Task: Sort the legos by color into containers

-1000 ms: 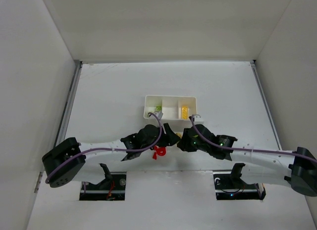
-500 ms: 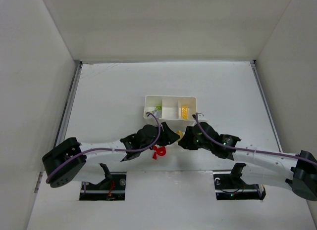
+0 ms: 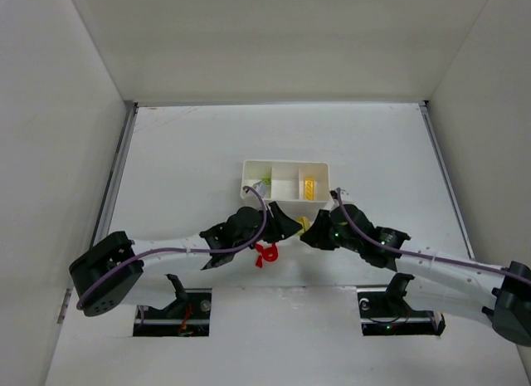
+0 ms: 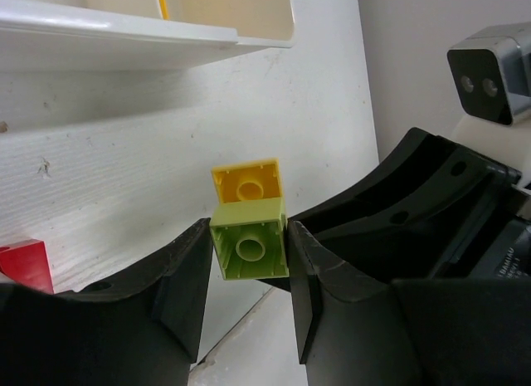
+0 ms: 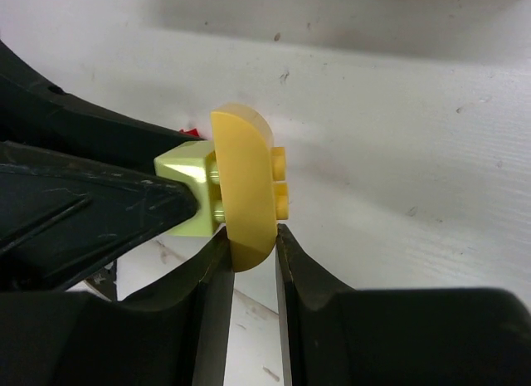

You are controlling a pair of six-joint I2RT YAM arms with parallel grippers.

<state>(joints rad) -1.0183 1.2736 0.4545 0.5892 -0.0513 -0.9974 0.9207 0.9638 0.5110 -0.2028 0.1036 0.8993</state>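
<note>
Beside the white tray [image 4: 166, 39], left gripper [image 4: 249, 266] clamps a green lego [image 4: 249, 248] — right gripper [image 5: 252, 255] pinches the attached yellow lego [image 5: 242, 187].

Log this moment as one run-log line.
left jaws: shut on green lego | right jaws: shut on yellow lego | both legos: joined together | red lego: on table, ungrasped

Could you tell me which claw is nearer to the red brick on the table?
Left. The left claw, gripping the green brick, hovers close beside the red brick; the right claw, gripping the yellow piece, lies farther off to its right.
</note>
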